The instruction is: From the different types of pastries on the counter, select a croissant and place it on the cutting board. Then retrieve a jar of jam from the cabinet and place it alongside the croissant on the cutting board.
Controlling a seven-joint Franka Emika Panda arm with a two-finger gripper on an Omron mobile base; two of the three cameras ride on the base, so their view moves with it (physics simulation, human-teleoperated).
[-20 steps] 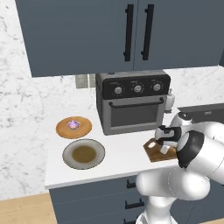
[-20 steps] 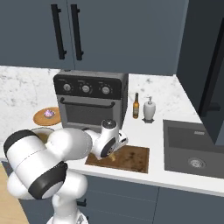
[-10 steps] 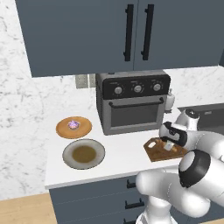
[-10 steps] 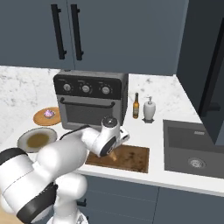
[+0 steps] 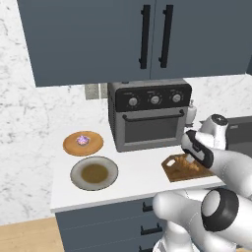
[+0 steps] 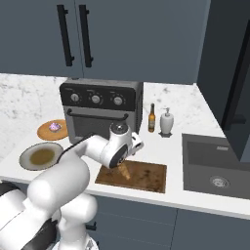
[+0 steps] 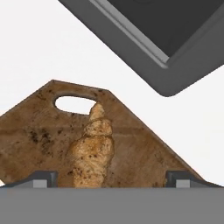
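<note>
The croissant (image 7: 92, 148) lies flat on the brown cutting board (image 7: 144, 153), its tip near the board's handle hole. My gripper (image 7: 111, 179) hangs just above it, open, with a fingertip on either side and nothing held. From the base views, the gripper (image 6: 122, 161) hovers over the board (image 6: 149, 177) in front of the toaster oven, and the croissant (image 6: 125, 171) shows below the hand. The jar of jam is hidden. The upper cabinet (image 5: 147, 34) has both doors shut.
A toaster oven (image 5: 150, 115) stands behind the board. To its left are a wooden plate (image 5: 71, 145) with a purple pastry and a grey plate (image 5: 93, 173). A bottle (image 6: 152, 118) and a soap dispenser (image 6: 167, 122) stand near the sink (image 6: 215, 163).
The gripper is open above the croissant, which still rests on the cutting board. The hand has lifted slightly above it.
</note>
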